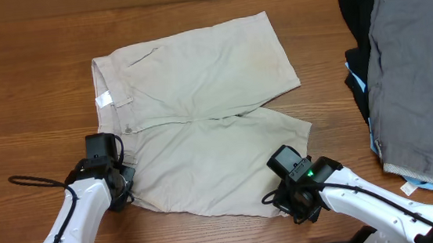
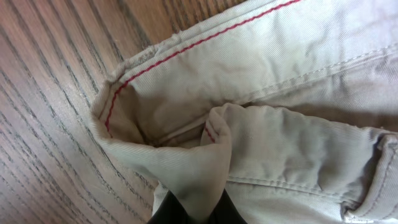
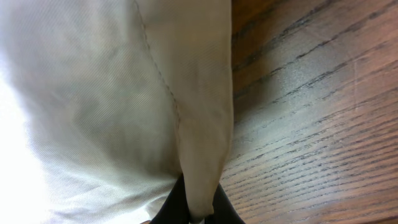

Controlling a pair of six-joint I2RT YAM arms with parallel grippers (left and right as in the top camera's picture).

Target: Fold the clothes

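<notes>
The khaki shorts (image 1: 200, 115) lie spread flat on the wooden table (image 1: 25, 91), a little left of the middle of the overhead frame, with the waistband toward the left and the two legs reaching right. A white label (image 1: 103, 100) shows at the upper end of the waistband. The leg nearer the top of the frame lies slightly over the one below it.

The left gripper (image 2: 193, 211) sits at the lower left corner of the shorts, at the bottom end of the waistband. In its wrist view the dark fingers (image 2: 163, 210) at the bottom centre are clenched on a bunched fold of the beige cloth, which rises between them; red stitching runs along the waistband edge above.

The right gripper (image 3: 186, 210) is at the lower right corner of the shorts, on the hem of the lower leg. Its fingers (image 3: 169, 208) are pinched tight on the cloth edge, which hangs down into them at the bottom centre, bare wood to the right.

At the right edge of the overhead frame, well apart from the shorts, a grey garment (image 1: 417, 80) lies over a black garment (image 1: 356, 15)
</notes>
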